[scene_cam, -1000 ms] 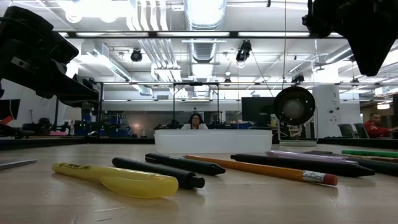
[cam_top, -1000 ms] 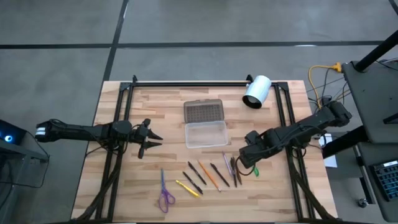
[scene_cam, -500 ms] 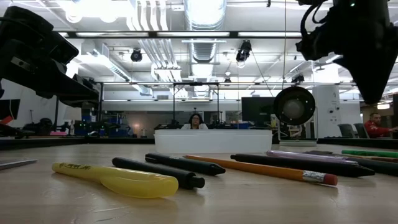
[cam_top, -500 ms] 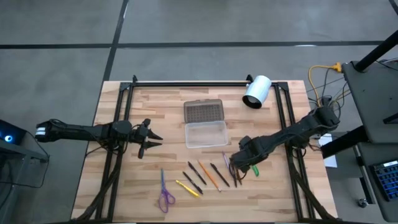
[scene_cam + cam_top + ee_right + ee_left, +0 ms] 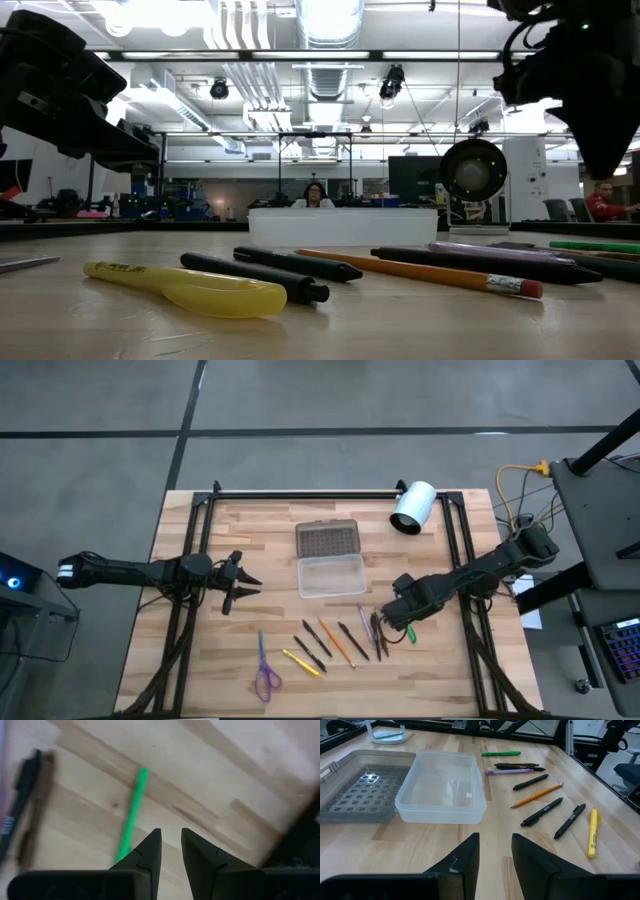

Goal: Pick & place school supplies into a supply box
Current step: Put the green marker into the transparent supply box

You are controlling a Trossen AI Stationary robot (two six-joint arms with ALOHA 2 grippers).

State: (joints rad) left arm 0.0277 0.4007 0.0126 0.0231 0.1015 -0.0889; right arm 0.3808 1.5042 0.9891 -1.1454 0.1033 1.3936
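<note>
I am taking the supply box as my landmark: its clear tray is lying near the table's middle with the grey textured lid lying open flat against its far side. I am holding the right gripper just off the box's near right corner, low over the green pen. Its jaws are released, a narrow gap showing between the fingers, and nothing is sitting in them; the green pen is lying on the wood just ahead of the tips. The other pens and pencils are fanning out on the near side of the box: a purple pen, black pens, an orange pencil and a yellow pen. The purple-handled scissors are lying nearest the table's front edge, left of the box. I am parking the left gripper well left of the box, jaws apart and holding nothing.
</note>
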